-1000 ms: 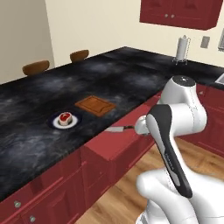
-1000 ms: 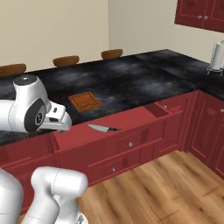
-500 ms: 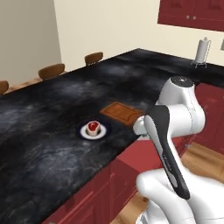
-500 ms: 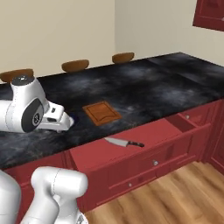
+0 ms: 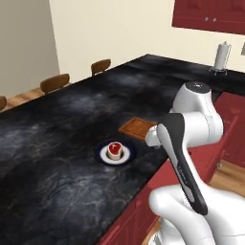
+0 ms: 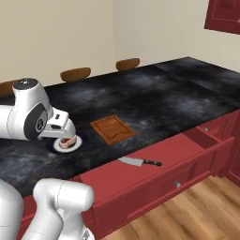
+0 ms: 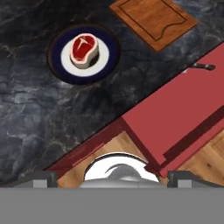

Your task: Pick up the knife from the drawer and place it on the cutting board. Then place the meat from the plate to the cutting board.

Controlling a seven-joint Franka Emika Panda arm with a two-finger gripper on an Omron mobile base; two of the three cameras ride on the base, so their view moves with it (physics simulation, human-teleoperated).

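Base is swinging the view leftward along the counter (image 6: 187,93), the gripper (image 6: 60,125) hanging spread and empty high over the counter edge, while the knife (image 6: 138,162) is lying untouched in the open drawer (image 6: 154,164), nothing yet on the cutting board (image 6: 112,129).

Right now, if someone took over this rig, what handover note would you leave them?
Gripper: open, empty, high above the counter edge.
Knife: lying flat in the open drawer, not yet picked up.
Cutting board: on the counter, bare.
Meat: on the plate, beside the board.
Done: nothing placed.
Left: knife to board, then meat to board.
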